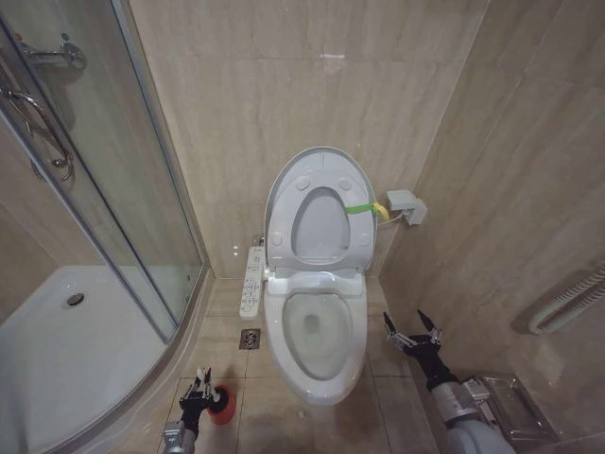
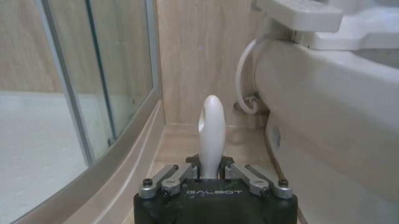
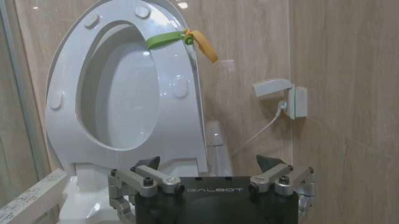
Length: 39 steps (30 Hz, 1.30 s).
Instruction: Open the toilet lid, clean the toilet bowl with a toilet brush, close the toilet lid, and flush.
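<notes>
The toilet lid (image 1: 318,163) stands raised against the back wall with the seat ring up in front of it; a green-yellow strap (image 1: 363,208) hangs at its right edge. The lid (image 3: 124,93) and strap (image 3: 168,38) fill the right wrist view. The toilet bowl (image 1: 276,322) is uncovered, and its outer side (image 2: 330,107) shows beside my left gripper. My left gripper (image 1: 198,388), low on the floor left of the bowl, is shut on the toilet brush's white handle (image 2: 210,135). The red holder (image 1: 223,405) hides the brush head. My right gripper (image 1: 408,323) hovers open right of the bowl.
A button panel (image 1: 252,281) juts from the bowl's left side. The glass shower enclosure (image 1: 104,199) curves close on the left. A floor drain (image 1: 250,339) lies between them. A wall box (image 1: 405,203) with a cable and a metal fixture (image 1: 510,407) crowd the right wall.
</notes>
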Motion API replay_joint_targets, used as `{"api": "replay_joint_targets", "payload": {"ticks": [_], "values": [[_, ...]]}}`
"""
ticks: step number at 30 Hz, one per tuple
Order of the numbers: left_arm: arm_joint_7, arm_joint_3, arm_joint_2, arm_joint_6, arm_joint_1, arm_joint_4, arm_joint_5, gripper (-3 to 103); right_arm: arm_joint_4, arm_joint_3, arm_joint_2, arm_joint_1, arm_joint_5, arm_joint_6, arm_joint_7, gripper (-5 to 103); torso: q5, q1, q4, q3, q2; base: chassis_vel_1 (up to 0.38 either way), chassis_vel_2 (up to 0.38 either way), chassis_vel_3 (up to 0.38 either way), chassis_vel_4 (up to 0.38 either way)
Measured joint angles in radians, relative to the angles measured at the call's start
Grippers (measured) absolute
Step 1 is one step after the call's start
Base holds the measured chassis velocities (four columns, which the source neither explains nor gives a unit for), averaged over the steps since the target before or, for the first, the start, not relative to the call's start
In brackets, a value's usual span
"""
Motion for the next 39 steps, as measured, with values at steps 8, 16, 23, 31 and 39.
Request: {"api": "replay_joint_targets", "payload": {"ticks": [8,16,23,31,39], "values": [[0.007,0.009,0.001,-0.001,-0.017,0.008,0.0,19,0.0,0.0,0.0,0.0,0.0,0.0,0.0,100,0.0,0.0,-0.0001,0.0,0.0,0.0,0.0,0.0,0.0],[0.005,0.008,0.002,0.015,0.004,-0.029,-0.004,44,0.0,0.0,0.0,0.0,0.0,0.0,0.0,100,0.0001,0.0,-0.0001,0.0,0.0,0.0,0.0,0.0,0.0],[0.005,0.006,0.001,0.016,0.032,-0.068,-0.002,44,0.0,0.0,0.0,0.0,0.0,0.0,0.0,100,0.0001,0.0,-0.0001,0.0,0.0,0.0,0.0,0.0,0.0],[-0.018,0.002,0.012,0.047,0.091,-0.173,0.012,72,0.0,0.0,0.0,0.0,0.0,0.0,0.0,100,0.0001,0.0,0.0,0.0,0.0,0.0,0.0,0.0,0.0],[-0.062,-0.018,0.023,0.098,0.176,-0.322,0.048,100,0.0,0.0,0.0,0.0,0.0,0.0,0.0,100,0.0001,0.0,-0.0001,0.0,0.0,0.0,0.0,0.0,0.0]]}}
